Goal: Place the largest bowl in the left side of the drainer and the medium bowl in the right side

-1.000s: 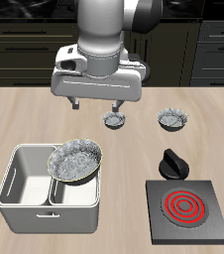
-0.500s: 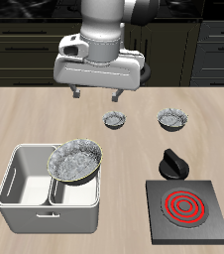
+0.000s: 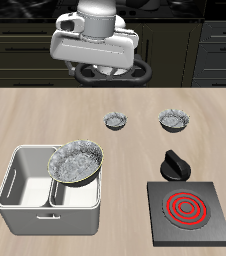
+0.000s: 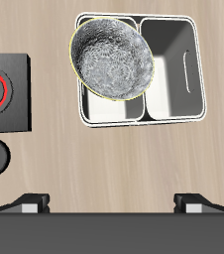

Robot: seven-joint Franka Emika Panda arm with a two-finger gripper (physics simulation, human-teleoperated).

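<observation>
From the front, the gripper (image 3: 96,68) hangs high above the table's back part, holding nothing. Its fingers are wide open. The largest bowl (image 3: 75,161) leans tilted in the drainer (image 3: 13,190), over the side nearer the stove plate (image 3: 188,210). The medium bowl (image 3: 174,120) sits well apart, with the tiny bowl (image 3: 116,121) between it and the drainer.

From the wrist, the largest bowl (image 4: 111,59) covers one side of the drainer (image 4: 188,74); the other side is bare. Nothing blocks the way.
</observation>
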